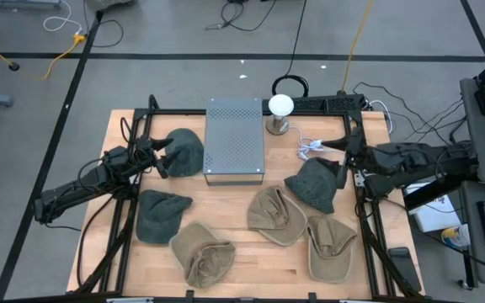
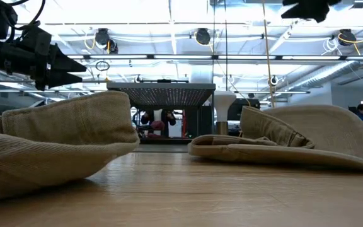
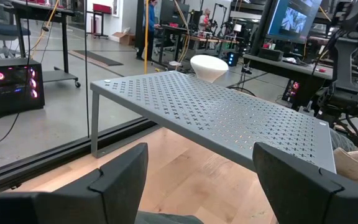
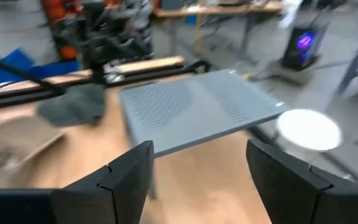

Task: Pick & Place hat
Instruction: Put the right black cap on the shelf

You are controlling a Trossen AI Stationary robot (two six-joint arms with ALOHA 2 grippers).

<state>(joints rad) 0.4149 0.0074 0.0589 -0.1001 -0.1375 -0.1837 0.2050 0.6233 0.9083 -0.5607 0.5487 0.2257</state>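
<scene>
Crowding the counter point(image 1: 226, 252): six hats, grey perforated shelf point(image 1: 234, 139), white lamp point(image 1: 280, 105); left end effector point(image 1: 160, 156) and right end effector point(image 1: 343, 160) hovered partly open, empty.

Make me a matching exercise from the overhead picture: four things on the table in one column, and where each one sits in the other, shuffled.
Things:
1. perforated metal shelf
2. white lamp
3. left gripper
4. right gripper

Places:
A. at the table's right edge, by a dark green hat
B. on the table's left side, by a dark green hat
C. centre of the table's far side
D. just right of the shelf, at the far edge

Pairs: 1-C, 2-D, 3-B, 4-A
</scene>
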